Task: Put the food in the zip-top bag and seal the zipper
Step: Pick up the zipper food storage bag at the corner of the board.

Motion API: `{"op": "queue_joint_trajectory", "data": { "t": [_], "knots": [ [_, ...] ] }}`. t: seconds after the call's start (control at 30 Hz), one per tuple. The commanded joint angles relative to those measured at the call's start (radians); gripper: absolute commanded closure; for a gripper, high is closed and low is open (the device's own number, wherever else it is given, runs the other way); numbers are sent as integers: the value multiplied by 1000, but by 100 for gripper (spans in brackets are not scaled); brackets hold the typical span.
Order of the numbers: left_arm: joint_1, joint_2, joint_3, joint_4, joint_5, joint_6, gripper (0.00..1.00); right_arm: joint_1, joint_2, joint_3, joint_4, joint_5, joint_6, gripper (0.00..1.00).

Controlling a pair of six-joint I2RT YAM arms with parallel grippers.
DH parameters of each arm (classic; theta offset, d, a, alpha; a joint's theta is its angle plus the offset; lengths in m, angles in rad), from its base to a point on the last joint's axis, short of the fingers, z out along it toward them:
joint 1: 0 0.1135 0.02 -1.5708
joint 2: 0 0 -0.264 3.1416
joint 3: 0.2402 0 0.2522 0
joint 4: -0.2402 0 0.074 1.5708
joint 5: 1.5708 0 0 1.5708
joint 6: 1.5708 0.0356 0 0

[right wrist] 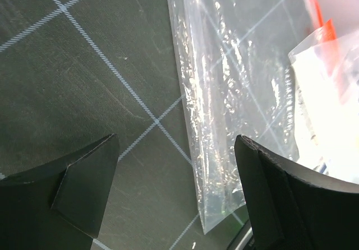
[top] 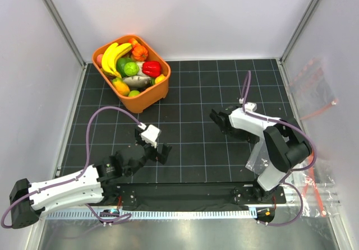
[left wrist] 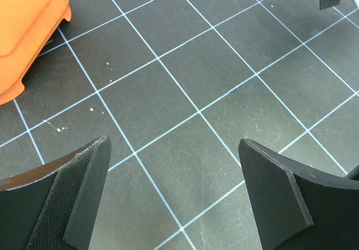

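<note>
**Left end effector**: fingers spread wide over bare counter, holding nothing.

**Right end effector**: fingers apart, empty.

**Food**: all heaped in the orange tub at the far left, well apart from the bag.

**Zip-top bag**: flat on the counter's right side, partly under the right arm. The zipper is at its right side.

**Hazards, as I judge them:**
- The film is thin, so a pinch may catch one layer only or drag the bag off the edge.
- Glossy, rounded pieces may squirt from the fingers.
- A flat mouth may refuse entry.

**Writing:** none legible anywhere.
</note>
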Motion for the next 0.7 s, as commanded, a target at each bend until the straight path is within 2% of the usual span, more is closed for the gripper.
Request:
{"op": "queue_joint_trajectory", "data": {
  "t": [0.0,0.3,0.5,0.67],
  "knots": [
    [-2,-9,31,38,6,-2,0,-47,-5,-12,41,-35,13,10],
    [-2,-12,33,38,11,-6,0,-257,34,-58,119,-190,-71,13],
    [-2,-21,31,38,24,-9,0,-285,93,-21,82,-198,-68,15],
    [-2,-51,28,38,29,-14,0,-294,135,0,15,-180,-22,26]
  ]
}}
